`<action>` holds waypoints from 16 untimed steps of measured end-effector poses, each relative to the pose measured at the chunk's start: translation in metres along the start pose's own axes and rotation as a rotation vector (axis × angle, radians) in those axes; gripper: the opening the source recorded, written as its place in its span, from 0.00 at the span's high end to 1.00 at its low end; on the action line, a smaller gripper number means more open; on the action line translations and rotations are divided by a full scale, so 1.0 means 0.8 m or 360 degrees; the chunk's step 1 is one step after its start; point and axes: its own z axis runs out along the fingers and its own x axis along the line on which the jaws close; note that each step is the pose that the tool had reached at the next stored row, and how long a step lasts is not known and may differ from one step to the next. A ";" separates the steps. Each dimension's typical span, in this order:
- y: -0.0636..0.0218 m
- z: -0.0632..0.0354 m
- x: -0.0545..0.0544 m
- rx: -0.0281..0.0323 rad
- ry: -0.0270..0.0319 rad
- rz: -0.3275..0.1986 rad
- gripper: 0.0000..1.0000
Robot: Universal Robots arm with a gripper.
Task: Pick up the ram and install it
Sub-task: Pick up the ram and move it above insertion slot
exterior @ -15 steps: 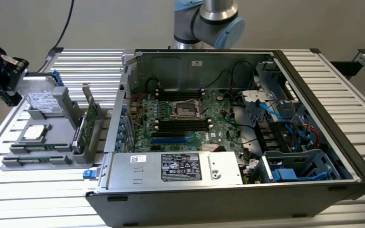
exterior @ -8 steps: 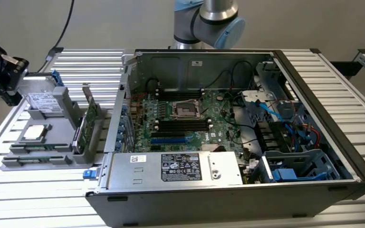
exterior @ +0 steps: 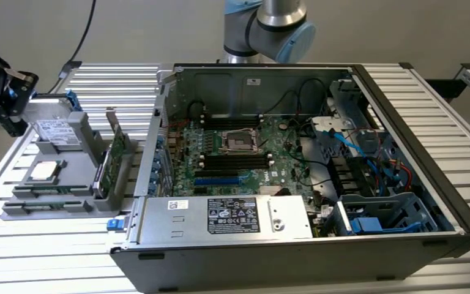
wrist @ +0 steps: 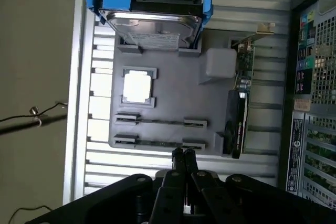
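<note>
- The gripper (wrist: 182, 154) has its two fingers pressed together with nothing between them. It hangs above the nearest edge of the grey tray (wrist: 178, 98).
- The ram (wrist: 157, 142) lies just beyond the fingertips. It is a thin stick standing on edge in the tray's closest slot, apart from the gripper.
- A second ram stick (wrist: 160, 121) sits in the parallel slot right behind the first.
- Farther out, the processor chip (wrist: 137, 86) rests flat in a square recess of the tray.
- Off to one side of the fingers, the expansion card (wrist: 239, 114) stands on edge along the tray's border.
- At the tray's far end, the hard drive (wrist: 152, 24) lies propped between blue rails.
- Beyond the card, well away from the gripper, the open computer case (exterior: 398, 122) lies on the slatted table (exterior: 47, 245) with its motherboard (exterior: 235, 153) exposed.
</note>
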 end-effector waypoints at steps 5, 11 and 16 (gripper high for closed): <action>0.000 0.001 0.000 0.00017 0.00094 -0.0147 0.90; 0.000 0.002 0.000 0.00037 0.00201 -0.0319 0.90; 0.000 0.002 0.000 0.00053 0.00291 -0.0464 0.90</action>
